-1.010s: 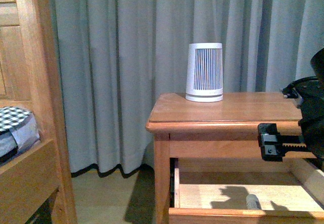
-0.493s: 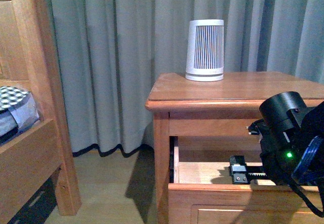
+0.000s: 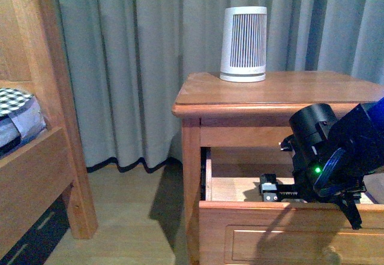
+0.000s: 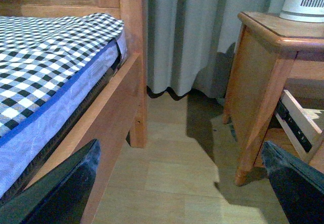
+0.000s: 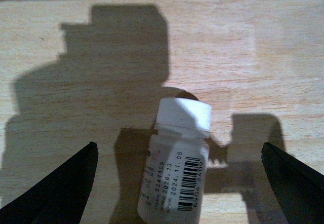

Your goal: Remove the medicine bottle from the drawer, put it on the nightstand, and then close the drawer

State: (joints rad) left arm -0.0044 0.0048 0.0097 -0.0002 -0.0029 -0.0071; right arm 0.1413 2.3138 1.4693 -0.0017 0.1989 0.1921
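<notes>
The medicine bottle (image 5: 174,176), small and white with a barcode label, lies on its side on the pale floor of the open drawer (image 5: 243,46). My right gripper (image 5: 178,145) hangs open just over it, one dark finger on each side, touching nothing. In the front view that gripper (image 3: 270,192) reaches into the upper drawer (image 3: 288,226) of the nightstand (image 3: 270,91), and the bottle is hidden behind the drawer front. My left gripper (image 4: 180,148) is open over bare floor, between the bed and the nightstand (image 4: 258,77).
A tall white cylinder with dark stripes (image 3: 243,44) stands at the back of the nightstand top. A wooden bed frame (image 3: 42,115) with a checked mattress (image 4: 45,67) is at the left. Grey curtains (image 3: 138,67) hang behind. The drawer's slide rail (image 4: 296,130) sticks out.
My right arm has dropped from the level of the nightstand's top edge down into the open drawer. The front view has shifted, so the drawer front now hides the bottle.
</notes>
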